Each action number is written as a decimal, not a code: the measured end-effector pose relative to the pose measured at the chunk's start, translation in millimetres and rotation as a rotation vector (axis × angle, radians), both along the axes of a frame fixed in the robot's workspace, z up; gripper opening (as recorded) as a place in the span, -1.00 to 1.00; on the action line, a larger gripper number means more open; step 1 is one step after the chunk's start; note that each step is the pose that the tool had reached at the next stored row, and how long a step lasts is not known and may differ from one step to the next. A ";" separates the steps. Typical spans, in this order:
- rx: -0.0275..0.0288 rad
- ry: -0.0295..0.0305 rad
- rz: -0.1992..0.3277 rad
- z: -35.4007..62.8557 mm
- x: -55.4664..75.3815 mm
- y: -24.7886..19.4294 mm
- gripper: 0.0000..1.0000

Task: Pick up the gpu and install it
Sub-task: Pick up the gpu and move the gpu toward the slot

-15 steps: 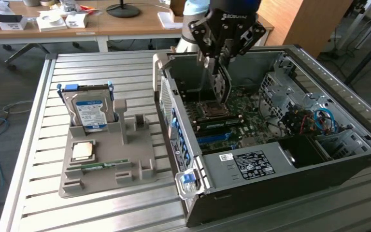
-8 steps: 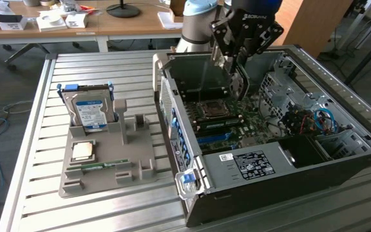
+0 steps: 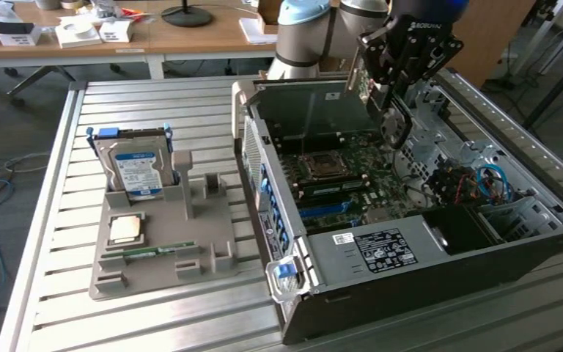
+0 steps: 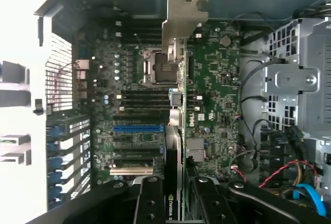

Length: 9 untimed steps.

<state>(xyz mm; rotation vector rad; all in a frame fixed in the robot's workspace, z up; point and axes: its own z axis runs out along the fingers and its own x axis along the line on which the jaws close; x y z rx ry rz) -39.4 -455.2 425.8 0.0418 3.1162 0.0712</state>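
Desk (image 3: pixel 115 110): slatted metal, carrying a grey holder (image 3: pixel 208 246) at the exterior view's left and the open case (image 3: pixel 360 323) beside it.
Holder: a drive (image 3: pixel 137 170) stands upright in it, with a chip (image 3: pixel 127 229) and a stick (image 3: pixel 149 253) nearer the camera (none of these is the task's thing).
Board (image 3: pixel 336 172): lies flat in the case, its empty socket (image 4: pixel 155 69) and blue slot (image 4: pixel 137 129) exposed.
Gpu (image 4: pixel 178 105): off the holder, held on edge above the board, its bracket (image 4: pixel 183 17) near a case wall; by my reading it is not seated in any slot.
End effector (image 4: pixel 176 195): pinching the gpu near its middle, a finger (image 4: pixel 150 203) on each face.
Cables (image 3: pixel 492 183): loose loops inside the case, toward the exterior view's right of the end effector.
Risk, alignment: the gpu seems to hang beside the socket rather than over a slot; lowered so, its edge would strike board parts.
Risk, bracket: it could catch the wall if the gpu tilts.
Risk, grip: a pinch near the middle may let the gpu pivot under seating force.
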 end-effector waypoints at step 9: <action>0.0003 -0.0001 0.000 -0.2 9.0 0.0 -0.48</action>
